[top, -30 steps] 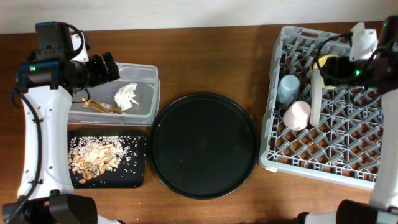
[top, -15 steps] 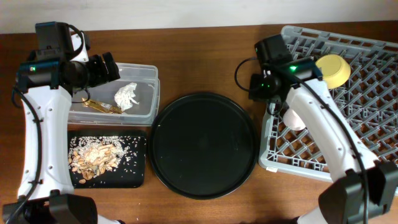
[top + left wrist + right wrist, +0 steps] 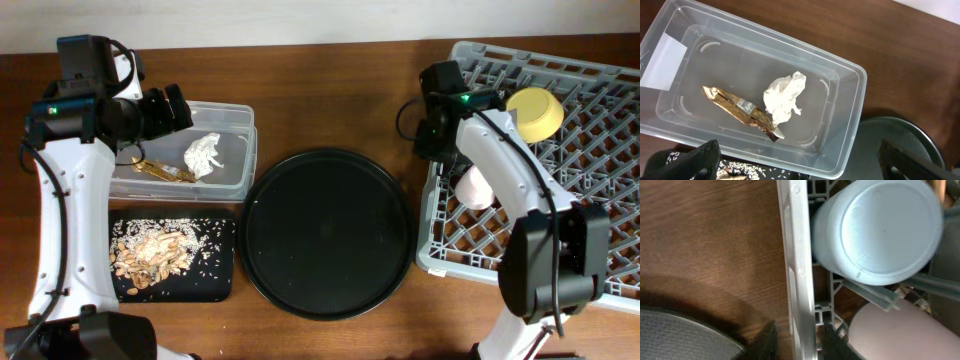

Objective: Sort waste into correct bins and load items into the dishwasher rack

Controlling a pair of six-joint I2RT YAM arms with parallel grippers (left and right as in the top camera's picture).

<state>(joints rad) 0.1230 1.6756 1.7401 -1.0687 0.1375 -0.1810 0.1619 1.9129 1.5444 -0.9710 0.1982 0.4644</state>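
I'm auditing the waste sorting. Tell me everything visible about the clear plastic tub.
The clear plastic tub is a rectangular, see-through container with rounded corners, a stepped rim and no lid. It sits upright on the wooden table, at the far left. A white label sits at one end. Inside lie a crumpled white napkin and a gold-brown wrapper, touching each other. The shallow black tray lies just in front of the tub, and the round black tray is beside it.
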